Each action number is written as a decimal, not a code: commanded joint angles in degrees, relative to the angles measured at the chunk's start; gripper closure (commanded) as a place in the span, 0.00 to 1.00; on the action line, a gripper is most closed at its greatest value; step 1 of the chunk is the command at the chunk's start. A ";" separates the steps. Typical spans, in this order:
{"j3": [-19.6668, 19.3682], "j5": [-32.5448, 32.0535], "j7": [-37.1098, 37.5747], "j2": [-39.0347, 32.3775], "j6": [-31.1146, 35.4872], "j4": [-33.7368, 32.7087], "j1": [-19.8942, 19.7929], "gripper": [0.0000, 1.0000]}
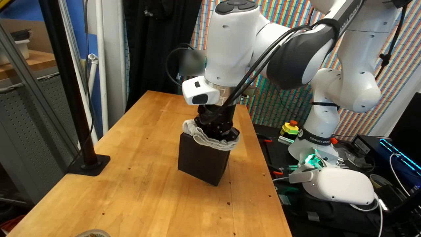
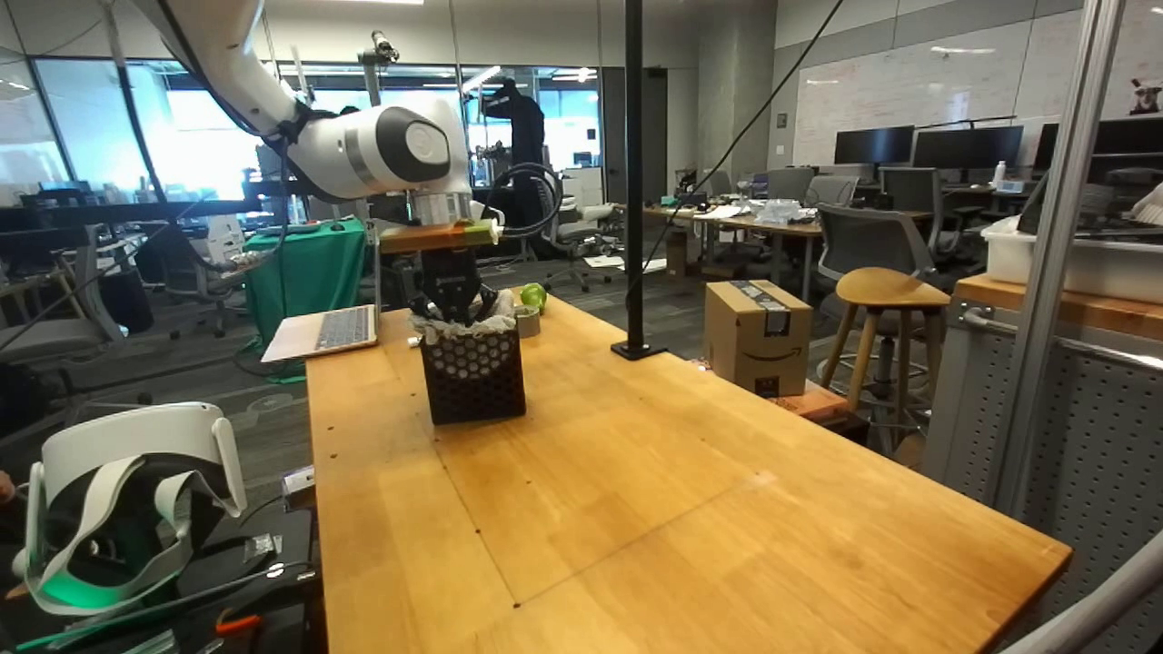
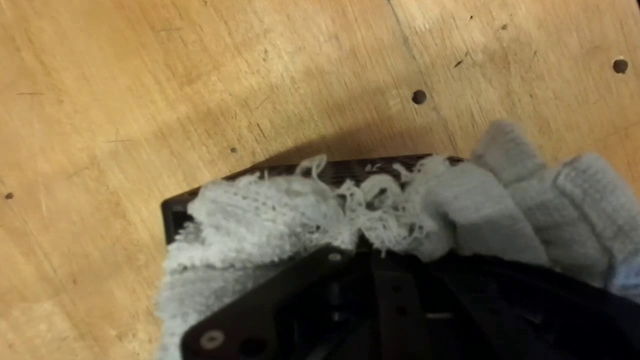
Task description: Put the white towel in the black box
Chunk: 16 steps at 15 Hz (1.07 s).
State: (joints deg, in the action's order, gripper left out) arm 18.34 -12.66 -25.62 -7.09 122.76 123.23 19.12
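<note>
The black box (image 1: 202, 161) stands upright on the wooden table and also shows in an exterior view (image 2: 477, 386), where its side has honeycomb holes. The white towel (image 1: 213, 142) is bunched in the box's mouth and hangs over part of the rim; it also shows in an exterior view (image 2: 495, 320). My gripper (image 1: 218, 133) points down at the box's mouth, its fingertips sunk in the towel. In the wrist view the fingers (image 3: 362, 247) are close together with the towel (image 3: 260, 220) pinched between them. The box's rim (image 3: 345, 171) shows behind the towel; its inside is hidden.
A black pole on a flat base (image 1: 88, 165) stands at the table's edge. A laptop (image 2: 320, 334), a green round object (image 2: 533, 297) and a grey cylinder (image 2: 527, 321) are beyond the box. A round dish edge (image 1: 93, 233) shows at the table's near end.
</note>
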 commanded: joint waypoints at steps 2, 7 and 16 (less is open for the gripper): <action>-0.59 0.17 1.78 -9.02 -3.18 -5.78 -0.80 0.96; -1.14 1.13 1.78 -11.79 -7.81 -9.24 -1.58 0.96; -0.08 10.47 -3.13 0.99 -4.99 -4.49 -5.26 0.96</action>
State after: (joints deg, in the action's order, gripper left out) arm 17.77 -6.17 -25.93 -13.19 115.35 114.96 15.59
